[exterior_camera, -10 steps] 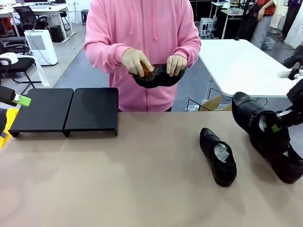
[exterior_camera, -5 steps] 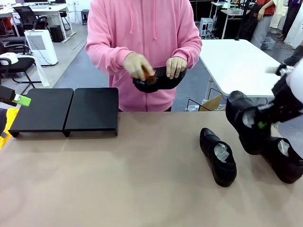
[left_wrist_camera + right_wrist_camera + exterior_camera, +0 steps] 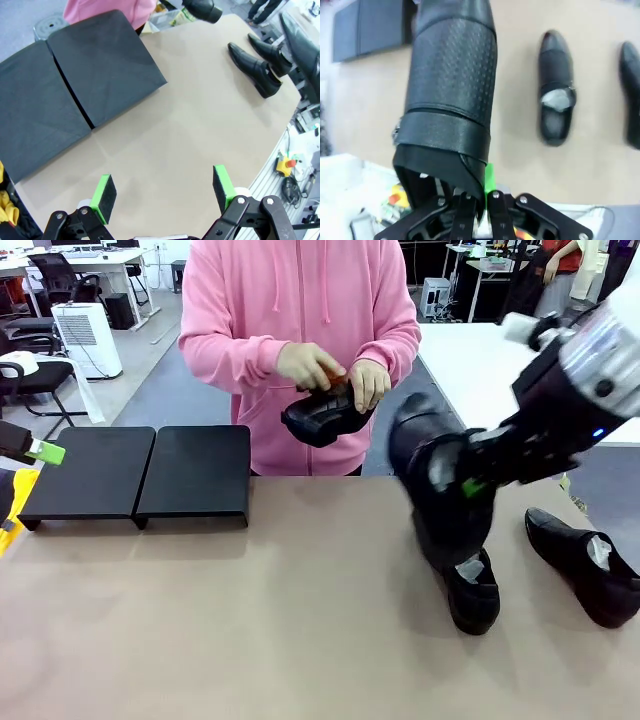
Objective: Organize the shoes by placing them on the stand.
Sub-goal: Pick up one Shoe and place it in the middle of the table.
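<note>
Front view: right gripper, centre right, clamped on raised shoe; second shoe and third shoe lower right on tabletop; stand at left. Left wrist view: left gripper fingers apart.

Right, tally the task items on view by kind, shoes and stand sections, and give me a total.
Shoes: 4 (lifted shoe in the right gripper; another shoe in the person's hands; middle shoe and right-hand shoe on the table)
Stand sections: 2 (left section, right section)
Total: 6
</note>
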Tool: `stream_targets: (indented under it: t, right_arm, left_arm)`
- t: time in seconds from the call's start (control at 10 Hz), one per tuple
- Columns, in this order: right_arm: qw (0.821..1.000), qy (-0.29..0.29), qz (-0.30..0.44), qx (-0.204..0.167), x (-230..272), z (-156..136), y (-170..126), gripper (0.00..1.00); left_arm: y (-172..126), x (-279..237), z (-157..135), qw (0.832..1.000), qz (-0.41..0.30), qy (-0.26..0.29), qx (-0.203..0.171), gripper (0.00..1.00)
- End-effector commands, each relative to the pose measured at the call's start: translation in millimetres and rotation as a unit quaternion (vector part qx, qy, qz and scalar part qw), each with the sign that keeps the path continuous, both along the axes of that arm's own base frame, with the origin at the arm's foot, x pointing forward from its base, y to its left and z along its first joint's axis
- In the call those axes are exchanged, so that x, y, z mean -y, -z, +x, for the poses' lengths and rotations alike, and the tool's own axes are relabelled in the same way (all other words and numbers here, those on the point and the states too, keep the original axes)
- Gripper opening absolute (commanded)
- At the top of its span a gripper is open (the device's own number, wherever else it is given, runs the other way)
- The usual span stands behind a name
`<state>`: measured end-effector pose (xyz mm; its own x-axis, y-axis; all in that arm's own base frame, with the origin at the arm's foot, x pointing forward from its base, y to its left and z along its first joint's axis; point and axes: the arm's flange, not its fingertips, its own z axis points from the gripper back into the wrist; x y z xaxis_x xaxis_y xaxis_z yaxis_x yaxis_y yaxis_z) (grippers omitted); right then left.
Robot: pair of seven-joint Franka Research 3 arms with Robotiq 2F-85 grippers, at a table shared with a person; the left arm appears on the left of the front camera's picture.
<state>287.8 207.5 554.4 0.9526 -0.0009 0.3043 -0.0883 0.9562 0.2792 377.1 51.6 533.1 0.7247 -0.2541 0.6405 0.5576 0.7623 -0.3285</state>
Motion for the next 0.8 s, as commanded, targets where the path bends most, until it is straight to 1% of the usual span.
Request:
stream_targets:
  t: [0.0, 0.2, 0.3, 0.5, 0.7]
  right_arm:
    - [0.999, 0.001, 0.022, -0.031, -52, 7, 58, 0.0]
    - [0.998, 0.013, 0.028, -0.059, -92, 17, 108, 0.0]
    - [0.997, 0.013, 0.027, -0.066, -110, 16, 129, 0.0]
    - [0.997, 0.013, 0.024, -0.075, -131, 12, 156, 0.0]
    - [0.996, 0.014, 0.018, -0.083, -147, 19, 186, 0.0]
  left_arm:
    - [0, -1, 1, 1.0, -0.009, 0.008, 0.006, 1.0]
    - [0, -1, 1, 1.0, -0.009, 0.008, 0.006, 1.0]
    - [0, -1, 1, 1.0, -0.009, 0.008, 0.006, 1.0]
    - [0, -1, 1, 1.0, -0.009, 0.008, 0.006, 1.0]
    - [0, -1, 1, 1.0, -0.009, 0.008, 0.006, 1.0]
